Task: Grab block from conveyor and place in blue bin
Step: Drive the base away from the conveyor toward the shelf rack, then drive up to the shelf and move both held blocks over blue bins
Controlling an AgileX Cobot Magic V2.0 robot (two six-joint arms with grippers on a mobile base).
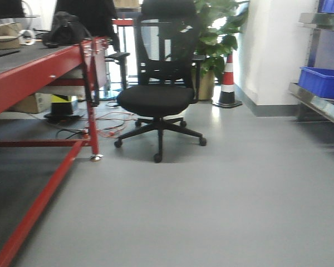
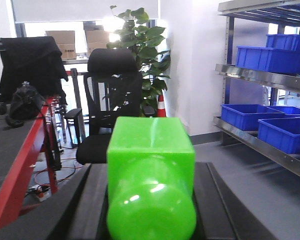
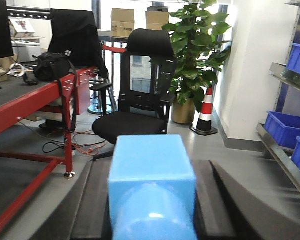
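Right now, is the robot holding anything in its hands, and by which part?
Yes, it seems. The left gripper holds a green block by its two sides; the right gripper holds a blue block likewise.

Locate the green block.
Left wrist view, bottom centre: the green block is held in the left gripper, with the black chair behind it and blue bins on shelves to the right.

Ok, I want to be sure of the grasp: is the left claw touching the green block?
Touching. The left wrist view shows the green block wedged between the dark fingers of the left claw, flush on both sides with no gap.
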